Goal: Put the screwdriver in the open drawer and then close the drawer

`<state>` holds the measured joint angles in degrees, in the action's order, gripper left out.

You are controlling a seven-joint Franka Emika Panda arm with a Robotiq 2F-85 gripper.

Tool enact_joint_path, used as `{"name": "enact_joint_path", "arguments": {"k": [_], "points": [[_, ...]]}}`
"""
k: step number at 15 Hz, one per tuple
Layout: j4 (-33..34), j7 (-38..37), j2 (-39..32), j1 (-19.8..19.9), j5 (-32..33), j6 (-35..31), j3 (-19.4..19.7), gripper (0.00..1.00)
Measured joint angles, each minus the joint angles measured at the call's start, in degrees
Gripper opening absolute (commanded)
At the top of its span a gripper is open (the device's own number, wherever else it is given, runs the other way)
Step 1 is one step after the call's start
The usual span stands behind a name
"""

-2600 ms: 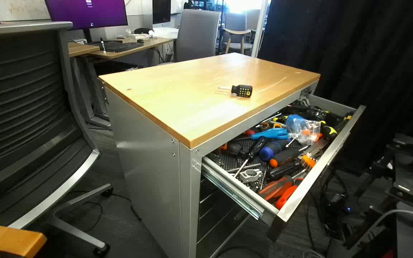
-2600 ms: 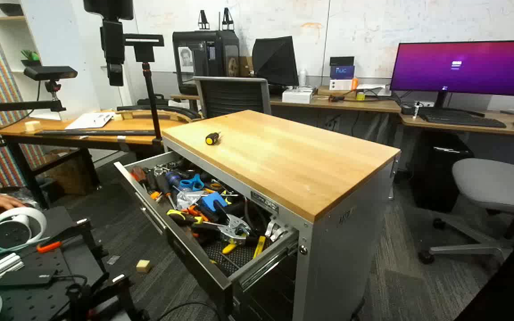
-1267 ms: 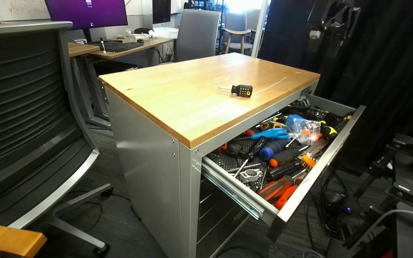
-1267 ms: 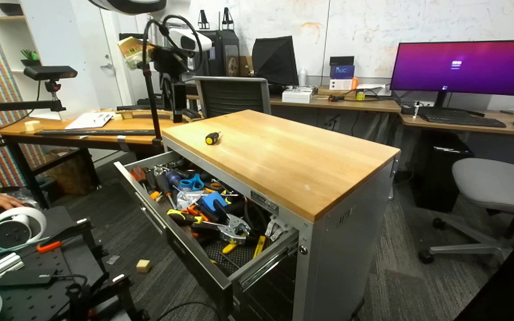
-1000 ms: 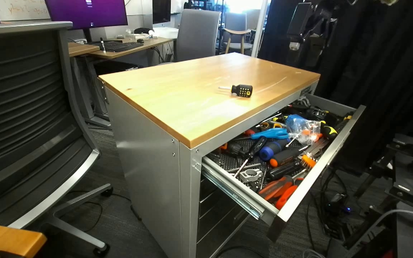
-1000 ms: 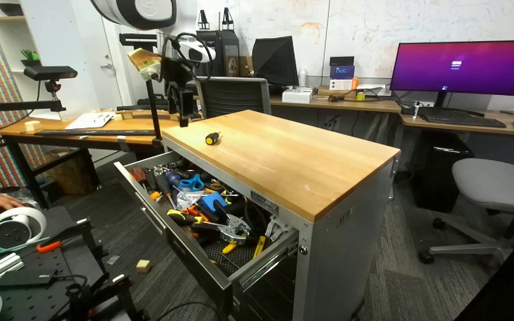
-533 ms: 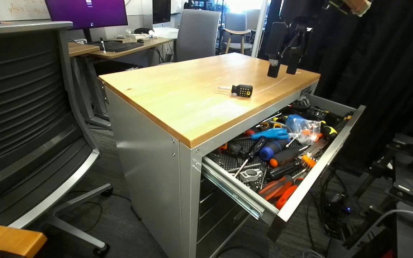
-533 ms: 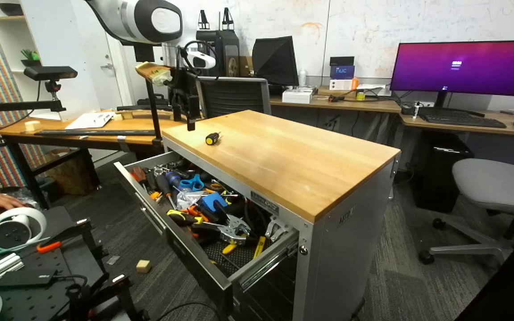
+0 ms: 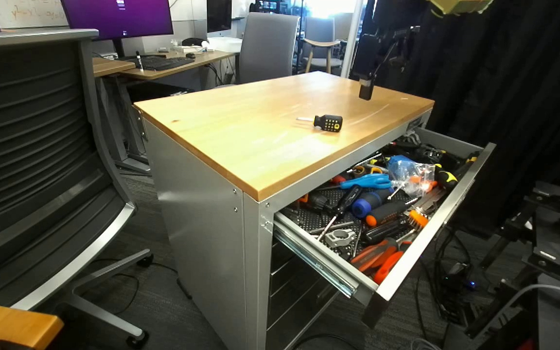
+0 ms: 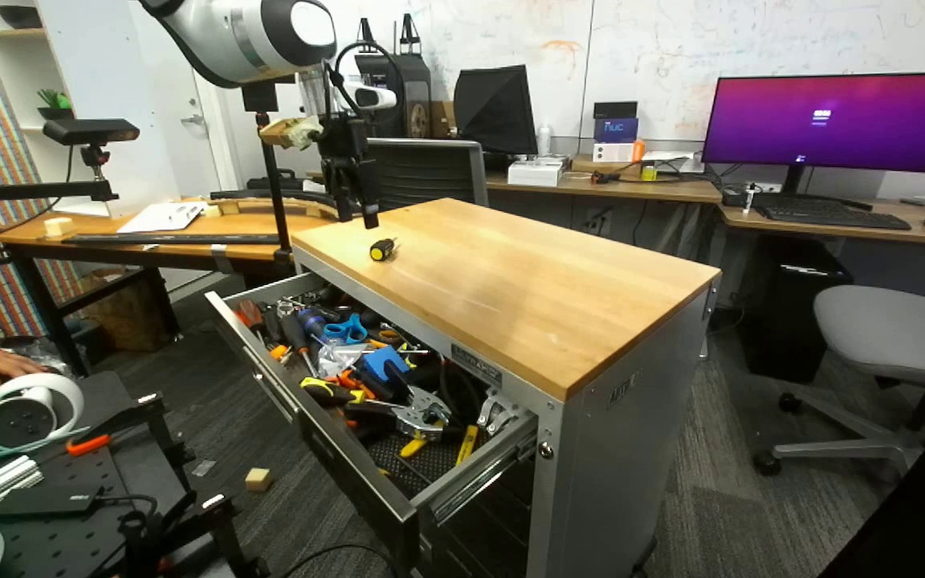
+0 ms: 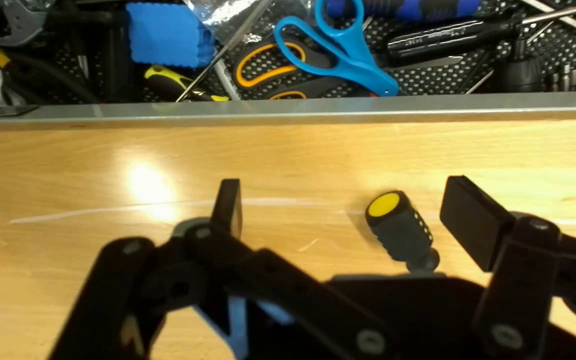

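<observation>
The stubby black screwdriver with yellow dots (image 9: 328, 123) lies on the wooden cabinet top near its drawer-side edge; it also shows in an exterior view (image 10: 382, 250). In the wrist view the screwdriver (image 11: 400, 227) shows its yellow end cap between my fingers, nearer the right finger; its shaft is hidden by the gripper body. The grey drawer (image 9: 435, 228) stands pulled out and is full of tools; its front also shows in an exterior view (image 10: 314, 417). My gripper (image 11: 350, 215) is wide open and empty, above the top and just behind the screwdriver in an exterior view (image 10: 358, 215).
The wooden top (image 10: 511, 273) bears only the screwdriver. Blue scissors (image 9: 366, 182) and orange-handled tools (image 9: 375, 255) lie in the drawer. A thin black camera post (image 10: 271, 177) stands close to the arm. A mesh-back chair (image 9: 37, 160) stands beside the cabinet.
The arm has come in over the cabinet, my gripper moving down and toward the screwdriver. It has turned a little in the last half second. The screwdriver and drawer have not moved.
</observation>
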<state>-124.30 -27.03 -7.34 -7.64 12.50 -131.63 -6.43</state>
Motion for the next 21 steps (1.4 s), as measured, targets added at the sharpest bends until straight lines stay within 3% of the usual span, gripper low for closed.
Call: {"name": "enact_joint_path", "arguments": {"k": [11,16,19,21], "points": [[0.92,-2.42,-0.38,-0.07,3.19,3.61,0.21,1.0],[5.78,-12.05,-9.08,-2.76,16.68,3.27,1.45,1.0],[12.11,-13.51,-15.82,-5.58,17.48,3.16,1.73,1.0],[12.87,-11.52,-16.58,-6.21,15.31,2.75,1.57,1.0]]}}
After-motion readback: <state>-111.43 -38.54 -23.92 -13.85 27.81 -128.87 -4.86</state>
